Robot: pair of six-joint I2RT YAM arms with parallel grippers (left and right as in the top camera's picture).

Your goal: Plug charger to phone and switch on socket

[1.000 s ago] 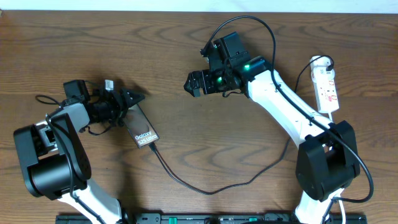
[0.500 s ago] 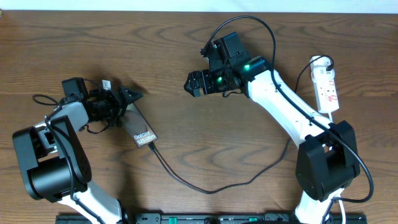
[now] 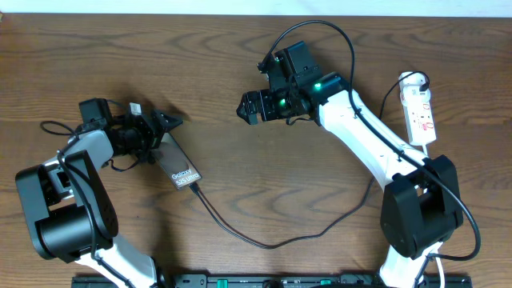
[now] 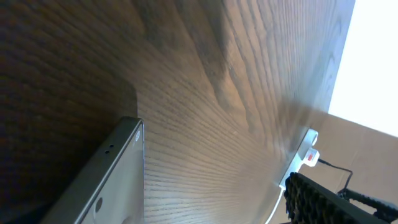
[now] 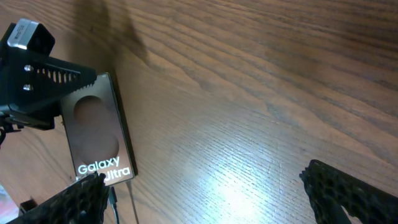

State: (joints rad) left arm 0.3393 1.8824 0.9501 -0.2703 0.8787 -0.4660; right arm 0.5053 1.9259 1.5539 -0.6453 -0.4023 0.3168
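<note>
The Galaxy phone [image 3: 181, 166] lies left of centre, its upper end by the parted fingers of the left gripper [image 3: 166, 134]. The charger [image 3: 264, 244] meets its lower end. The right gripper [image 3: 245, 108] hovers spread, upper centre. The white socket [image 3: 419, 108] lies far right on the brown wooden table [image 3: 264, 172].

The white-shelled left robot arm [image 3: 90, 149] and right robot arm [image 3: 364, 132] are both wearing bulky black joint housings. A small green light [image 3: 318, 86] is glowing at the right wrist, where a thin black robot cable [image 3: 320, 22] is looping overhead. Black studded fingers [image 5: 348, 190] are forming the right claw [image 3: 246, 106].
</note>
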